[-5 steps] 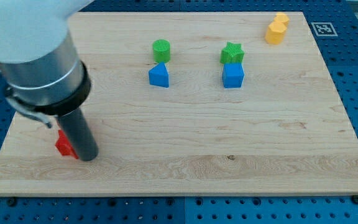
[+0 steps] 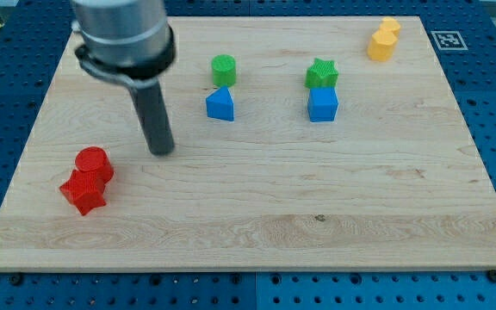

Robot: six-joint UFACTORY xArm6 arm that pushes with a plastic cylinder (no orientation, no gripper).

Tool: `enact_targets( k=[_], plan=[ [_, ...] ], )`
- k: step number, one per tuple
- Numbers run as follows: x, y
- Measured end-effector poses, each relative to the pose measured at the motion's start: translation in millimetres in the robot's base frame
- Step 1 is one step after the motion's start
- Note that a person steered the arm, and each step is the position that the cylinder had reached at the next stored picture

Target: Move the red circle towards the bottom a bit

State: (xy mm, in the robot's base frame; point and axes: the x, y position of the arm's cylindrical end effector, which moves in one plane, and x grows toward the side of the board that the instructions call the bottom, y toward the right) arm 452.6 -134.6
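Red circle (image 2: 94,162) at the view's lower left of the table (image 2: 257,228), touching a red star (image 2: 83,191) just below and slightly left of it. My tip (image 2: 162,151) up and to the right of the red circle, near but apart, nothing touched. No gripper on this arm, only the rod.

Green circle (image 2: 223,68) directly above a blue block (image 2: 220,104), pointed on top, near the top centre. Green star (image 2: 321,73) above a blue cube (image 2: 323,104) further right. Two yellow blocks (image 2: 383,39) touching at top right; shapes unclear.
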Motion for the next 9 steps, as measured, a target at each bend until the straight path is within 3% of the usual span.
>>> enact_targets(
  k=[1,4,7,9],
  plan=[
    [-15,-30],
    [17,-79],
    [5,-79],
    [31,-76]
  ],
)
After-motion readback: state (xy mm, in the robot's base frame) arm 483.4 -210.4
